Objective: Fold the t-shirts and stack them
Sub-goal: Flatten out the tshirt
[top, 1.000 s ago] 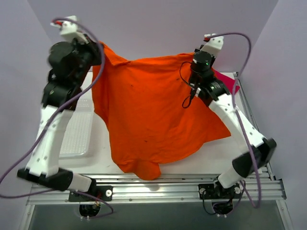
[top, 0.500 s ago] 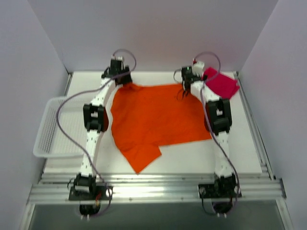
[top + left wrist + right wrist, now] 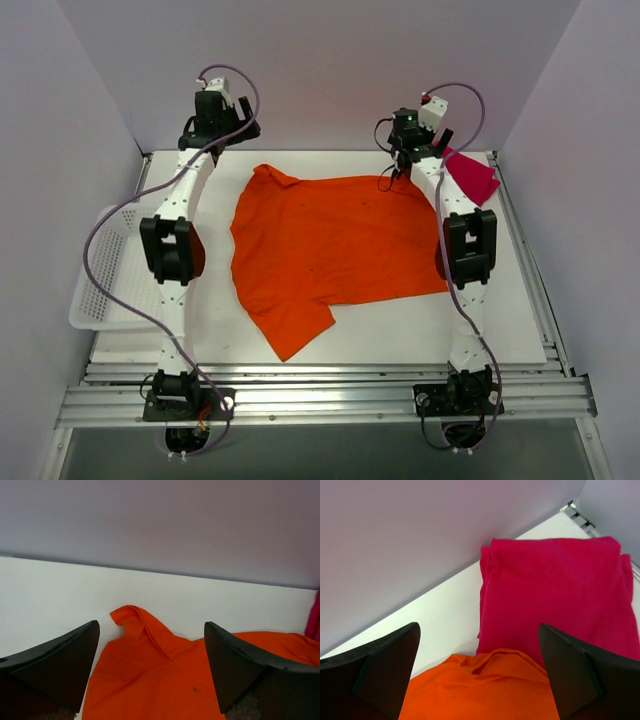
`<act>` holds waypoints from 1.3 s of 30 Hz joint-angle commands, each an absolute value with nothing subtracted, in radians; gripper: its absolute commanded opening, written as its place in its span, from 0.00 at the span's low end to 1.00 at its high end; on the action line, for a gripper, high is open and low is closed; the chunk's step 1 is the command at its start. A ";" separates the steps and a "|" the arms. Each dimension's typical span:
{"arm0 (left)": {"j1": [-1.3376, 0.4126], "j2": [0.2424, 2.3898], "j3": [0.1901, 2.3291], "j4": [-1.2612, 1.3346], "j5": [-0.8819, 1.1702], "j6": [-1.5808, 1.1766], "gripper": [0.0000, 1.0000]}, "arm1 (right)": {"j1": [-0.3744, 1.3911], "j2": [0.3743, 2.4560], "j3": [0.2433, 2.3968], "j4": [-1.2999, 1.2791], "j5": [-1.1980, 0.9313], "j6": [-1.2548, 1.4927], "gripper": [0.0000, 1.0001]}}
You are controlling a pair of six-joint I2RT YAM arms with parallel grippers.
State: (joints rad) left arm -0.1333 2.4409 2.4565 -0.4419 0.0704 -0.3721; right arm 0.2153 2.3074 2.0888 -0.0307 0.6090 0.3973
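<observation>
The orange t-shirt (image 3: 325, 245) lies spread on the white table, one sleeve pointing toward the near edge. Its far left corner (image 3: 145, 635) is rumpled below my left gripper (image 3: 222, 130), which hangs open above the table's back edge with nothing between its fingers. The red t-shirt (image 3: 470, 175) lies folded at the far right corner. My right gripper (image 3: 412, 148) stands open over the orange shirt's far right corner (image 3: 495, 680), where it meets the red t-shirt (image 3: 560, 595). Both grippers (image 3: 152, 680) (image 3: 477, 680) are empty.
A white mesh basket (image 3: 100, 270) sits at the table's left edge beside the left arm. Lilac walls close in the back and both sides. A metal rail (image 3: 320, 400) runs along the near edge by the arm bases.
Both grippers held the orange shirt up by its far corners, laid it flat on the table, opened and let go, then lifted back toward the rear wall.
</observation>
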 commanded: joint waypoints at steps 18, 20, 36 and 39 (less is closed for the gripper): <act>-0.406 1.933 1.336 -0.040 0.021 -0.594 1.00 | 0.244 1.999 1.620 0.086 0.613 0.502 0.00; -0.414 1.942 1.292 -0.017 0.028 -0.601 1.00 | 0.224 2.014 1.623 0.058 0.640 0.512 0.00; -0.313 1.934 1.261 -0.281 -0.218 -0.600 0.93 | 0.114 2.102 1.678 0.049 0.571 0.537 0.00; -0.265 1.940 1.249 -0.305 -0.238 -0.592 0.93 | 0.092 2.111 1.680 0.052 0.558 0.538 0.00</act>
State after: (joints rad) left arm -0.3218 1.9617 1.2766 -0.2092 -0.1616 -0.5980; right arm 0.1204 2.0930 1.6367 0.0486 0.5549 0.5240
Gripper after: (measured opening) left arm 0.931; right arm 0.002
